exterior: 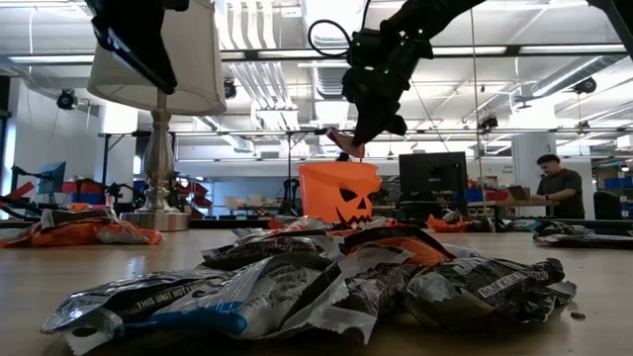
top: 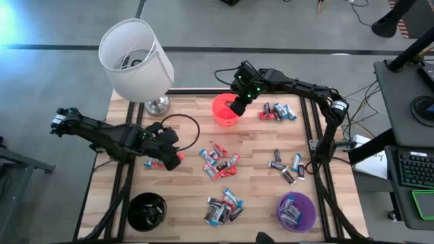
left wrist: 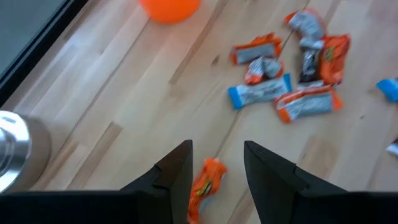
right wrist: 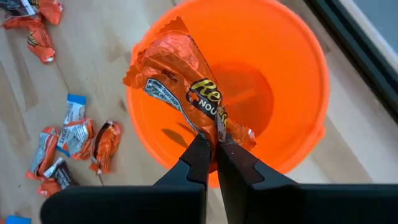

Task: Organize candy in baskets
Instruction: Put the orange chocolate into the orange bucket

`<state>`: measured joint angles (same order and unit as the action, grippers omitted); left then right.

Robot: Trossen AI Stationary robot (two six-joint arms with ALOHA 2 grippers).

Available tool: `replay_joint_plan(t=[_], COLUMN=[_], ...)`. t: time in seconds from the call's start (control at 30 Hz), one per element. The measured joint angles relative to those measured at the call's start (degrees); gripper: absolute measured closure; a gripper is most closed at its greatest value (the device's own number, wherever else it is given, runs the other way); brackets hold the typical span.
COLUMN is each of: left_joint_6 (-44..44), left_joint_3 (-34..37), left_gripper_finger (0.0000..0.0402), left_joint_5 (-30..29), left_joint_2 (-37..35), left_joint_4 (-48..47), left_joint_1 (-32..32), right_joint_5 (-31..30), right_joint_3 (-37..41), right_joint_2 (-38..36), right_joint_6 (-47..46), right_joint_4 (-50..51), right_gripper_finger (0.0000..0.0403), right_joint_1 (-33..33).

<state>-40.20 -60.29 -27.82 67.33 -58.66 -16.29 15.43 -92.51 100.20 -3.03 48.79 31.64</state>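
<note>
My right gripper point(right wrist: 211, 152) is shut on an orange-wrapped candy point(right wrist: 177, 78) and hangs just over the orange basket point(top: 224, 112) at the table's far middle. My left gripper point(left wrist: 217, 149) stands open at the table's left, tilted down, with a small orange candy point(left wrist: 208, 180) lying on the wood between its fingers, untouched. More candy lies in loose piles at the middle point(top: 218, 161), the right point(top: 286, 166), the near middle point(top: 224, 207) and beside the orange basket point(top: 277, 112). The purple basket point(top: 296, 211) holds some candy. The black basket point(top: 146, 211) stands near left. My right gripper pinches one end of the crumpled orange wrapper point(right wrist: 214, 134) between its two fingertips. The fingers slant down from above. The candy is lifted clear and sticks out past the fingers over the orange basket's mouth point(right wrist: 249, 93), above its rim point(exterior: 338, 166).
A lamp with a white shade point(top: 135, 61) and a metal foot point(top: 157, 104) stands at the far left corner, and my left gripper's black cord point(top: 186, 125) loops over the wood. Bare wood lies between the candy piles. Beyond the table a person point(exterior: 559, 188) sits at a desk.
</note>
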Motion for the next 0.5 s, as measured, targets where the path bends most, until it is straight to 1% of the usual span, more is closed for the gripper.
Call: replay_joint_plan(t=[0.13,0.3,0.4,0.5], left_joint_6=[-0.42,-0.41,-0.40,-0.40], left_joint_3=[0.00,0.00,0.00,0.00], left_gripper_finger=[0.0276,0.0276,0.0276,0.0276], left_joint_5=[0.47,3.02,3.35,3.35], left_joint_2=[0.00,0.00,0.00,0.00], left_joint_4=[-2.77,-4.39,-4.39,-4.41], left_joint_1=[-0.01,-0.01,-0.01,-0.01], right_joint_5=[0.04,0.03,0.02,-0.23], right_joint_3=[0.00,0.00,0.00,0.00], right_joint_2=[-0.02,0.11,0.11,0.00], right_joint_6=[0.06,0.26,0.26,-0.07], right_joint_4=[-0.30,-0.38,-0.83,-2.24], right_gripper_finger=[0.0390,0.0383,0.0358,0.0323], right_joint_1=[-0.02,-0.03,-0.11,-0.13])
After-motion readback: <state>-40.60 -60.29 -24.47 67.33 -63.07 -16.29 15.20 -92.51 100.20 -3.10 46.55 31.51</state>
